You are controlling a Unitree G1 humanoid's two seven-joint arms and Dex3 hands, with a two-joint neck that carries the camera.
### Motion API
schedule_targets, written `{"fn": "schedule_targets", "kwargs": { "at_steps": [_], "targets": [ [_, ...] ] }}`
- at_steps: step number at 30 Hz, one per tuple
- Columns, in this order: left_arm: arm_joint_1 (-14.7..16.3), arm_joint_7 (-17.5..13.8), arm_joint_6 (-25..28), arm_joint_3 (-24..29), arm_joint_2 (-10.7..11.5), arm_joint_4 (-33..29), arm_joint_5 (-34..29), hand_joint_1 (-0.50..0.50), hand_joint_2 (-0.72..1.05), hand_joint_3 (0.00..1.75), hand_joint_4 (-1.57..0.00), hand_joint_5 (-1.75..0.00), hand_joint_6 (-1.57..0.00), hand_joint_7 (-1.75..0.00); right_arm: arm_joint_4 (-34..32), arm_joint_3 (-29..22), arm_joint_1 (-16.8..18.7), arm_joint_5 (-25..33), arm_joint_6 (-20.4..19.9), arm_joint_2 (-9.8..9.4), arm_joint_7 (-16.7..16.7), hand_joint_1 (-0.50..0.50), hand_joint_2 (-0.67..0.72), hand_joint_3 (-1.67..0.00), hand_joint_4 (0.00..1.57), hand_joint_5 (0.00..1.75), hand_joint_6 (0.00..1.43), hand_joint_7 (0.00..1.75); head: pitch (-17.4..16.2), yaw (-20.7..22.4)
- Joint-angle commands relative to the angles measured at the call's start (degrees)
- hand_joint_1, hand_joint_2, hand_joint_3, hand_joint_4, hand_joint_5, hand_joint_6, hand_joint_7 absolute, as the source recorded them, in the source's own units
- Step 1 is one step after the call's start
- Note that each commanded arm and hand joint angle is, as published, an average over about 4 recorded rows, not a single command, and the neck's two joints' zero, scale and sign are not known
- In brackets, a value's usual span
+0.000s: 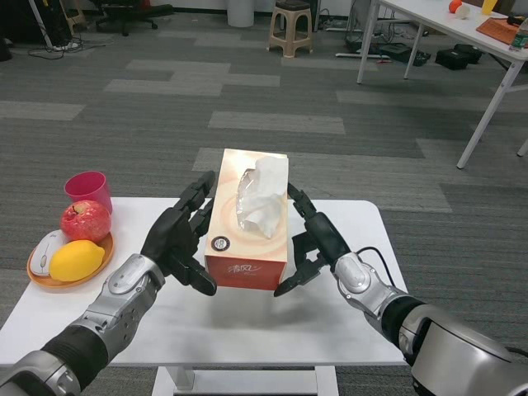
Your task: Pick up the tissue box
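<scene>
The fingers (pixel 195 198) of the left hand (pixel 177 239) lie flat along the tissue box's (pixel 247 216) nine o'clock wall, thumb curling in toward its near lower corner; the right hand (pixel 313 239) mirrors them at three o'clock, fingers spread against the opposite wall. Both hands press inward, so the box is clamped between them, and its base has left the surface (pixel 346 326).

The box is held above mid-surface, long axis running from six to twelve o'clock. It looks like thin orange-and-white printed cardboard, rectangular, with a crumpled white tissue (pixel 262 198) puffing through the top slot. I judge it light but easily dented (the walls likely buckle under a hard squeeze), and the glossy print may slip, so a gentle, even press low on the two long sides seems safest.

At nine o'clock, well apart, an orange plate (pixel 39 280) carries a lemon (pixel 76 259) and a red apple (pixel 85 220), beside a pink cup (pixel 88 190).
</scene>
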Motion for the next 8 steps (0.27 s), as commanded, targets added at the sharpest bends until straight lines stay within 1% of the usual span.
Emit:
{"fn": "schedule_targets", "kwargs": {
  "at_steps": [1, 4, 8],
  "targets": [
    [0.6, -1.5, -0.3, -1.0, -1.2, -2.1, 0.9, 0.50, -0.37, 0.00, 0.00, -0.31, 0.00, 0.00, -1.8, 0.1, -1.6, -0.2, -1.2, 0.97, 0.5, -0.42, -0.46, -0.32, 1.17, 1.45, 0.00, 0.35, 0.0, 0.0],
    [0.6, -1.5, -0.3, -1.0, -1.2, -2.2, 0.9, 0.50, -0.37, 0.00, 0.00, -0.31, 0.00, 0.00, -2.0, 0.0, -1.6, -0.2, -1.2, 0.97, 0.5, -0.42, -0.46, -0.28, 1.17, 1.45, 0.00, 0.35, 0.0, 0.0],
    [0.6, -1.5, -0.3, -1.0, -1.2, -2.4, 0.9, 0.50, -0.37, 0.00, 0.00, -0.31, 0.00, 0.00, -2.1, 0.0, -1.7, -0.2, -1.2, 0.97, 0.5, -0.42, -0.48, -0.29, 1.17, 1.45, 0.00, 0.35, 0.1, 0.0]
  ]
}}
